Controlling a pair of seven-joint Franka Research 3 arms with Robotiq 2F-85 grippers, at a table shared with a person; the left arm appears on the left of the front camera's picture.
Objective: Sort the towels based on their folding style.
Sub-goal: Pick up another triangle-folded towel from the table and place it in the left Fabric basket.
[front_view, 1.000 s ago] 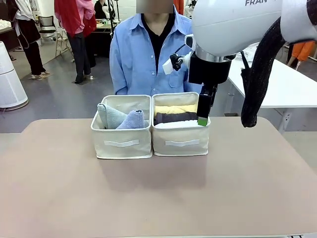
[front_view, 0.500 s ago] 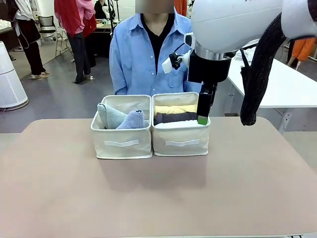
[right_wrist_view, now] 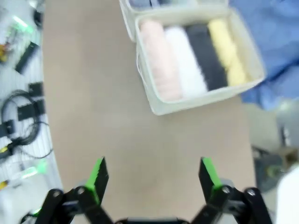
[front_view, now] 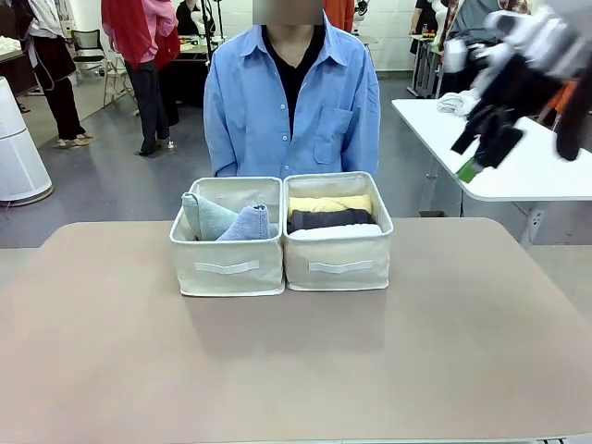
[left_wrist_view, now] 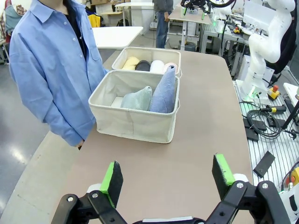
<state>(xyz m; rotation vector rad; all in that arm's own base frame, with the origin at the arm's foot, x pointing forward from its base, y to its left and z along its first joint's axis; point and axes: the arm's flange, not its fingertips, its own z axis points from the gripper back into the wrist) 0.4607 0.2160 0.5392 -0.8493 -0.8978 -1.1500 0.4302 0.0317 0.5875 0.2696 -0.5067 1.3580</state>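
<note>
Both my grippers, left (left_wrist_view: 167, 178) and right (right_wrist_view: 153, 176), hang released, holding nothing. The cone towels (left_wrist_view: 154, 93) stand tip-up, leaning a little, in one fabric box (left_wrist_view: 135, 125) — the rolled towels (right_wrist_view: 190, 58) lie side by side in the other box (right_wrist_view: 198, 100), long axes parallel, on the tabletop (front_view: 296, 361). Soft, light terry, I judge — best pinched across a roll's middle.

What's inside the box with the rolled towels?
The right box holds four rolls side by side: yellow, dark grey, white and pink. They cover the box floor, so anything beneath them is hidden.
</note>
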